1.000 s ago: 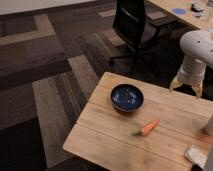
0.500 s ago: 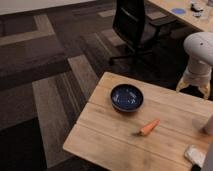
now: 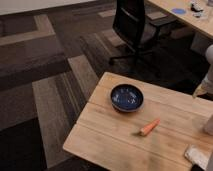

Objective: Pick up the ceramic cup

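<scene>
Rightward the white arm has been carried since the earlier frames, so that only a strip is left at the right border. Its gripper is seen below it, over the far edge of the wooden table; its opening and any hold cannot be told. Bare wood is left along the near and left edges, with a blue bowl and a carrot mid-table. The ceramic cup is stood upright at the right border, plain pale grey, partly cut off, well apart from the bowl, near a pale block
</scene>
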Robot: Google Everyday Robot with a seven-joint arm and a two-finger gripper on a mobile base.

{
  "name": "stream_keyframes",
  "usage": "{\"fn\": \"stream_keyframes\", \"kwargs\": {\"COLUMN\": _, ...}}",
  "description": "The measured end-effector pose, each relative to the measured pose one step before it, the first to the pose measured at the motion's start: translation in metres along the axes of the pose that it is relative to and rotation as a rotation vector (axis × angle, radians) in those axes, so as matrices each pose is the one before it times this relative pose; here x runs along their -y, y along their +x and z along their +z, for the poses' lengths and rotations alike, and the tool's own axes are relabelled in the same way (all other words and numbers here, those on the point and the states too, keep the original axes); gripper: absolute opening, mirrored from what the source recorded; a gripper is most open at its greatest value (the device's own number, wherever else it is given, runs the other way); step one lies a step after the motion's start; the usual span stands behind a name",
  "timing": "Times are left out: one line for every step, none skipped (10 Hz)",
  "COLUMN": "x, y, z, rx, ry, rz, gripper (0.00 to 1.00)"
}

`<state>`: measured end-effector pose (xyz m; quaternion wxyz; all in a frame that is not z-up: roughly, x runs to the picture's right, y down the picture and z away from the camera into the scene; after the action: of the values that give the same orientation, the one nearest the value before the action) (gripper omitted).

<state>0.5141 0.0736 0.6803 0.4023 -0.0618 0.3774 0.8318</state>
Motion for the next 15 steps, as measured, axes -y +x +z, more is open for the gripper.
{"fn": "stream_keyframes", "kwargs": {"x": 0.00216, "y": -0.00235, "z": 0.00949, "rx": -0.00947, "ry": -0.00771, "rz": 0.00456, "gripper": 0.65}}
{"fn": "stream_keyframes", "kwargs": {"x": 0.00355, "y": -0.00302, "z": 0.01267, "rx": -0.0118, "ry": -0.00933, "rz": 0.00953, "gripper": 0.65}}
{"fn": "stream_keyframes", "kwargs": {"x": 0.00539, "y": -0.0013, "z": 0.01407, "rx": -0.01521, "ry": -0.00383, "rz": 0.01692, "gripper": 0.65}}
{"fn": "stream_keyframes", "kwargs": {"x": 0.00455, "y": 0.00028, "z": 0.00955, "rx": -0.01328, "ry": -0.00089, "rz": 0.01377, "gripper": 0.65}}
{"fn": "stream_keyframes", "kwargs": {"x": 0.00196, "y": -0.00058, "z": 0.00913, "rx": -0.0112, "ry": -0.00529, "rz": 0.01103, "gripper": 0.65}}
{"fn": "stream_keyframes", "kwargs": {"x": 0.00143, "y": -0.00116, "z": 0.00731, "rx": -0.00706, "ry": -0.00945, "rz": 0.00599, "gripper": 0.65}}
{"fn": "stream_keyframes", "kwargs": {"x": 0.00197, "y": -0.00273, "z": 0.00538, "rx": 0.00678, "ry": 0.0018, "rz": -0.00911, "gripper": 0.65}}
{"fn": "stream_keyframes", "kwargs": {"x": 0.004, "y": -0.00068, "z": 0.01214, "rx": 0.01631, "ry": 0.01406, "rz": -0.05347, "gripper": 0.65}}
{"fn": "stream_keyframes", "kwargs": {"x": 0.00255, "y": 0.00263, "z": 0.00756, "rx": 0.00045, "ry": 0.01434, "rz": -0.03783, "gripper": 0.65}}
{"fn": "stream_keyframes", "kwargs": {"x": 0.00306, "y": 0.00412, "z": 0.00743, "rx": -0.00605, "ry": 0.0125, "rz": -0.03412, "gripper": 0.65}}
{"fn": "stream_keyframes", "kwargs": {"x": 0.00151, "y": 0.00274, "z": 0.00571, "rx": -0.00599, "ry": 0.01143, "rz": -0.01878, "gripper": 0.51}}
{"fn": "stream_keyframes", "kwargs": {"x": -0.00039, "y": -0.00231, "z": -0.00278, "rx": 0.00909, "ry": 0.0072, "rz": -0.00099, "gripper": 0.37}}
{"fn": "stream_keyframes", "kwargs": {"x": -0.0023, "y": -0.00637, "z": -0.01276, "rx": 0.02307, "ry": 0.00436, "rz": 0.02114, "gripper": 0.21}}
{"fn": "stream_keyframes", "kwargs": {"x": -0.00321, "y": -0.00539, "z": -0.01986, "rx": 0.02212, "ry": 0.00926, "rz": 0.02514, "gripper": 0.04}}
{"fn": "stream_keyframes", "kwargs": {"x": -0.00099, "y": -0.00208, "z": -0.02877, "rx": 0.01222, "ry": 0.01649, "rz": 0.0361, "gripper": 0.0}}
